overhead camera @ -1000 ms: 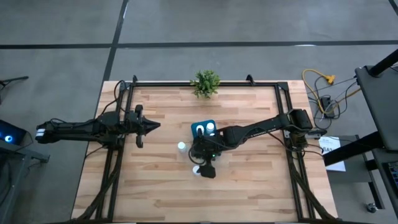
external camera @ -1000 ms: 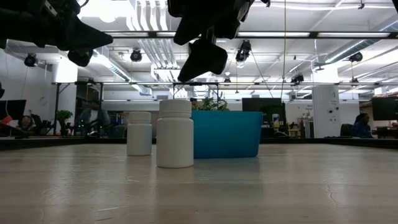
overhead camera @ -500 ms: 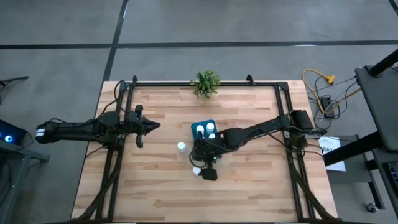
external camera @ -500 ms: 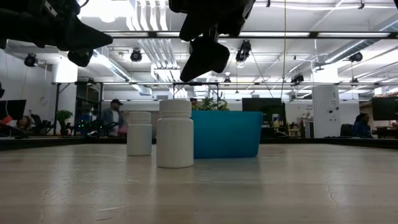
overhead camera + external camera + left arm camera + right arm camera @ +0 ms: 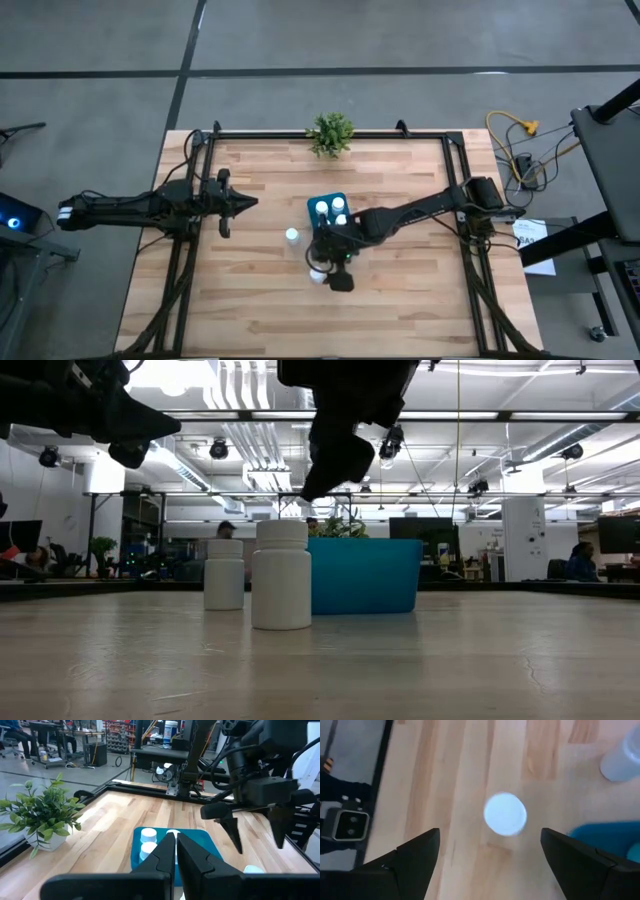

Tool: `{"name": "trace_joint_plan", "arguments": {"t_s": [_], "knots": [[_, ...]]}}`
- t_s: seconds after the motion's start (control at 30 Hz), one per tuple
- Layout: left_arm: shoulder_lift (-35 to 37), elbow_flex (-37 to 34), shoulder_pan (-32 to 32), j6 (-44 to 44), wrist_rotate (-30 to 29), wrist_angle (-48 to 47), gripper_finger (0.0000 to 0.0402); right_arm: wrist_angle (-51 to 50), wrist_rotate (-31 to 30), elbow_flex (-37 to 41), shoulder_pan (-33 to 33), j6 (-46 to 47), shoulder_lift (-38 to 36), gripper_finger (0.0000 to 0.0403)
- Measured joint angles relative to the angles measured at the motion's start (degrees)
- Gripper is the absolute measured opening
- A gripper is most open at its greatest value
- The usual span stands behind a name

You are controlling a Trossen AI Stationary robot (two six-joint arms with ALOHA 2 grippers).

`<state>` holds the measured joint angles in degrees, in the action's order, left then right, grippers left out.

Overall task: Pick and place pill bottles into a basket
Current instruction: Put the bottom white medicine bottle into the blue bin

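I see small white round pill bottles (image 5: 281, 575), smooth, flat caps. Two stand on wood bench (image 5: 400, 300) just beside blue basket (image 5: 327, 204); more sit inside basket. Right end effector (image 5: 333, 270) hangs above nearer bottle, fingers wide apart, part hiding it. Left end effector (image 5: 247, 202) far from basket, pinched together.

The tabletop (image 5: 260, 300) is pale, smooth wood planks with visible grain. The pill bottles (image 5: 281, 575) look like matt white plastic, the basket (image 5: 365, 575) like smooth teal plastic. Both arms (image 5: 130, 208) are matt black; a dark metal frame (image 5: 330, 132) edges the tabletop.
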<state>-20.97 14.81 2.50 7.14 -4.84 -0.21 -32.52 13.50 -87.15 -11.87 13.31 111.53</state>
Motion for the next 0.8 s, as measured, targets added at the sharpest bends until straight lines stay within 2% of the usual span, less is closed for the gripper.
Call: {"name": "trace_joint_plan", "arguments": {"t_s": [0.4,0.8], "knots": [[0.03,0.0,0.0,0.03,0.0,-0.68,0.0,-1.93,0.55,-2.23,2.51,-0.01,0.07,0.0335],[0.0,0.0,0.04,0.02,0.0,-1.72,0.0,-7.89,0.48,-6.23,2.55,-3.26,0.07,0.0329]]}}
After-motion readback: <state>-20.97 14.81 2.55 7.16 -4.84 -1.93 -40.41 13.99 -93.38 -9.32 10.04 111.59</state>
